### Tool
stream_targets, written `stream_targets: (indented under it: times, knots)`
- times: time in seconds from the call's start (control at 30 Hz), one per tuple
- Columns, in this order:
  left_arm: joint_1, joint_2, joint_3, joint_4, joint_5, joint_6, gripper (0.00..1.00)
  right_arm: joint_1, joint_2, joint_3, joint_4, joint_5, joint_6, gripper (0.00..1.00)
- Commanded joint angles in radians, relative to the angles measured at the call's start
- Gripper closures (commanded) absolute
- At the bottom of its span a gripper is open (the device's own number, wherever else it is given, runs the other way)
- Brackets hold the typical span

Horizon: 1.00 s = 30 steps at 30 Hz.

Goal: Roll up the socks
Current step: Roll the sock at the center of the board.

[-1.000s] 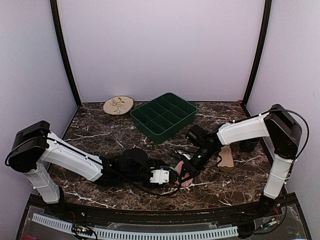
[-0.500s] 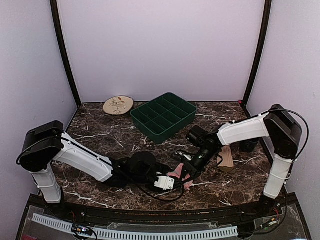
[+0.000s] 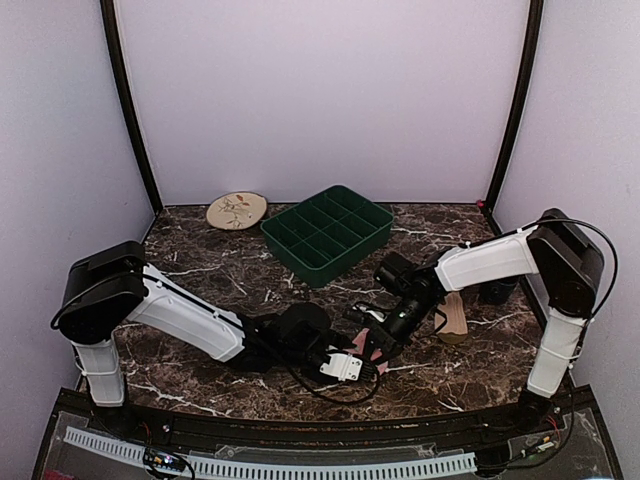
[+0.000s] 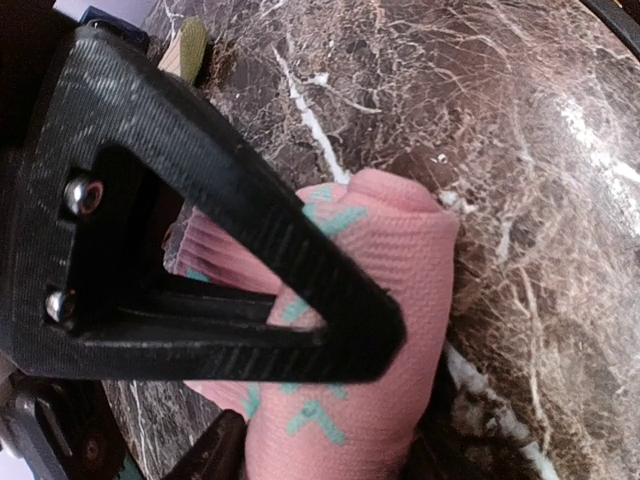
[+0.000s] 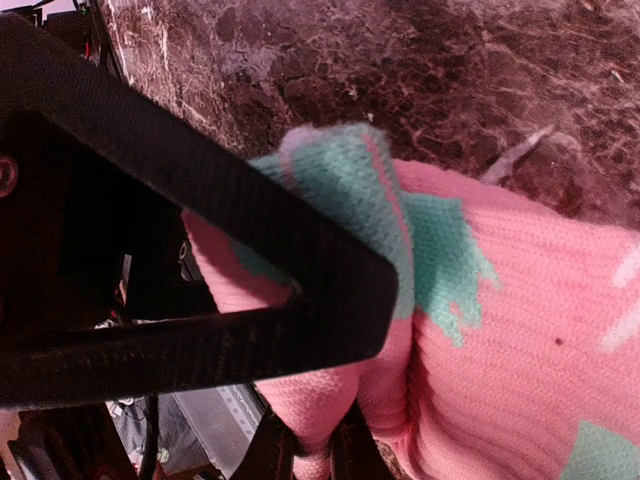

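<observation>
- Step in hand: rolling the pink sock. It sits bunched on the tabletop, directly between my two claws.
- Left claw: closing around the pink sock. A folded, rounded hump of fabric fills the gap and bulges out past the fingertips.
- Right claw: clamped on the pink sock's mint-green tipped end. The rest of the knit runs away from the tips.
- The claws are nearly touching, facing each other across the sock.
- Tan sock: flat on the tabletop just outboard of the right claw, untouched, so I judge the task under half done.
- Next move, my read: one claw pins the roll while the other turns the loose end over it. Keep tension, or the hump springs open.
- Green compartment tray is well beyond both claws.
</observation>
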Motion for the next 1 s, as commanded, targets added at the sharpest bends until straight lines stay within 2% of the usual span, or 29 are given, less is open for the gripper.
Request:
stream_targets:
  times: [0.0,0.23,0.47,0.67,0.8,0.97]
  knots:
    - [-0.004,0.012,0.049,-0.084,-0.022,-0.017,0.52,-0.006,0.003,-0.015,-0.009,-0.033,-0.002,1.00]
    - [0.003,-0.002,0.042,-0.124,-0.036,-0.037,0.62,-0.005,0.002,-0.018,-0.007,-0.035,-0.007,1.00]
    - [0.027,-0.035,0.037,-0.178,0.010,-0.065,1.00,-0.005,0.014,-0.007,-0.016,-0.014,-0.013,1.00]
    - [0.044,-0.041,0.072,-0.300,0.079,-0.088,1.00,-0.005,0.027,0.016,-0.026,0.013,-0.011,1.00]
    - [0.051,-0.048,0.084,-0.377,0.119,-0.095,1.00,-0.007,0.021,0.034,-0.030,0.033,0.004,0.81]
    - [0.058,-0.051,0.111,-0.472,0.163,-0.110,1.00,-0.014,-0.008,0.034,-0.017,0.074,0.039,0.68]
